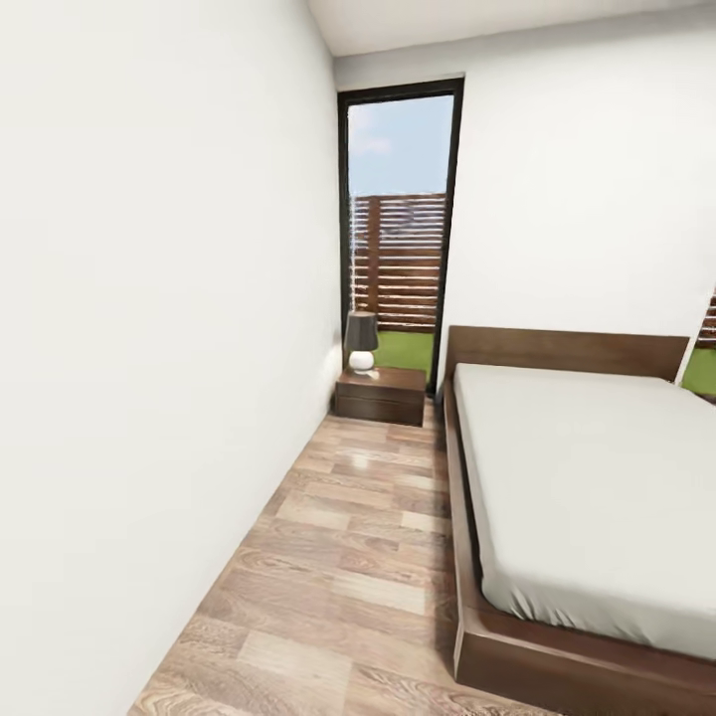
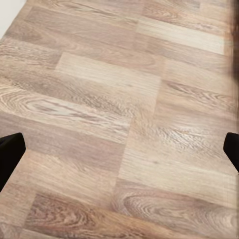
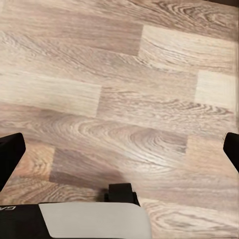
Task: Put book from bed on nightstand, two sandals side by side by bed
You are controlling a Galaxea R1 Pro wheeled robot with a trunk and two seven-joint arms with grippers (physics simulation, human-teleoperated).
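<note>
From my head I look down a strip of plank floor (image 1: pixel 348 557) between a white wall (image 1: pixel 149 348) and the bed (image 1: pixel 597 497), whose pale mattress lies bare in the part I can see; no book or sandals are in sight here. At the far end, just beside the headboard (image 1: pixel 567 350), stands the nightstand (image 1: pixel 381 394) with a small lamp (image 1: pixel 361 341) on its top, under a tall window (image 1: pixel 398 219). At my left wrist, my left gripper (image 2: pixel 119 149) is spread wide and empty over bare planks, a dark fingertip (image 2: pixel 10 149) at each edge. At my right wrist, my right gripper (image 3: pixel 119 149) is spread the same, holding nothing, with part of my own body below it. I judge a thin paperback will be light and stiff but lie flat, so I would pinch an overhanging edge; flat sandals should be light and bendy, best taken by the sole's edge.
</note>
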